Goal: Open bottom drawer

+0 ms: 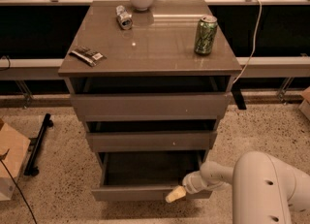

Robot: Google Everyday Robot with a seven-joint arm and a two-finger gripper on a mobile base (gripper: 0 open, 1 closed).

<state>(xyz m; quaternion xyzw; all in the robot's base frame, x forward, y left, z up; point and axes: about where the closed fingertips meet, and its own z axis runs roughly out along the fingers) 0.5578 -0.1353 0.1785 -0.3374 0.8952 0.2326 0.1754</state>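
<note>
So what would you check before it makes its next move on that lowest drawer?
1. Bottom drawer stands open, dark inside showing: ok.
2. Gripper sits at the drawer front, towards its right end: ok.
3. Drawer at full travel: cannot tell.
4. Green can upright on the cabinet top: ok.
5. Cardboard box on the floor, apart from the drawer: ok.

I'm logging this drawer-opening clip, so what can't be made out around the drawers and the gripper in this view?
Camera view:
- Gripper at the bottom drawer front's right end: whether it touches the front cannot be told.
- Bottom drawer's right front corner: hidden by the arm.
- Middle drawer inside: dark, under the top drawer.
- Arm's lower part: cut off by the bottom edge.
</note>
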